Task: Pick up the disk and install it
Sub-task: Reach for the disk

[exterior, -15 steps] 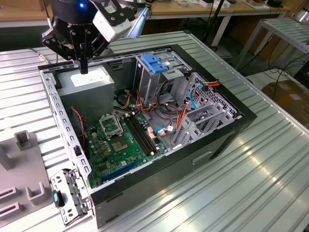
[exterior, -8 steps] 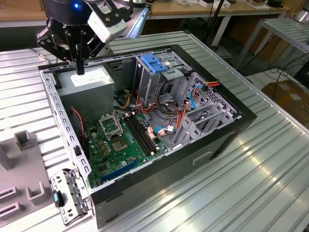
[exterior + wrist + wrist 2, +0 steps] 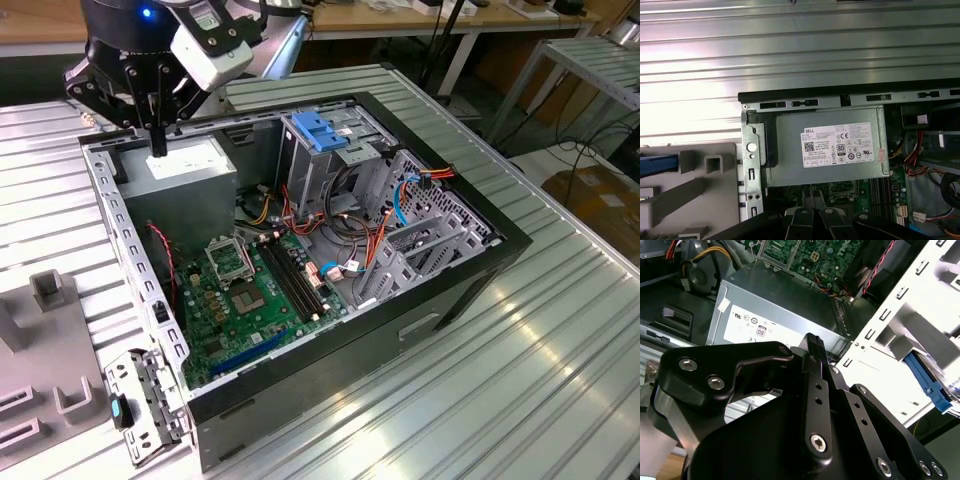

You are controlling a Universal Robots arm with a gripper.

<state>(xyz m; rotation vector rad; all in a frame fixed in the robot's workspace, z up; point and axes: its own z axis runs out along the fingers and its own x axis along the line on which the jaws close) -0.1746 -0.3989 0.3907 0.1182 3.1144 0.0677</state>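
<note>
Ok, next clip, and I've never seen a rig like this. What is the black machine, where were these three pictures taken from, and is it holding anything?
The black machine is a robot arm ending in a gripper, a two-fingered clamp. The exterior view comes from a camera standing off the arm. Both wrist views come from cameras riding on the arm, looking along the gripper. On the ribbed metal table lies an open computer case. Inside it you can see a green motherboard, a metal cage with a blue handle and a grey power supply box. A grey holder sits beside the case, on the exterior view's left. The gripper hangs just above the power supply box, shut and holding nothing.
</note>
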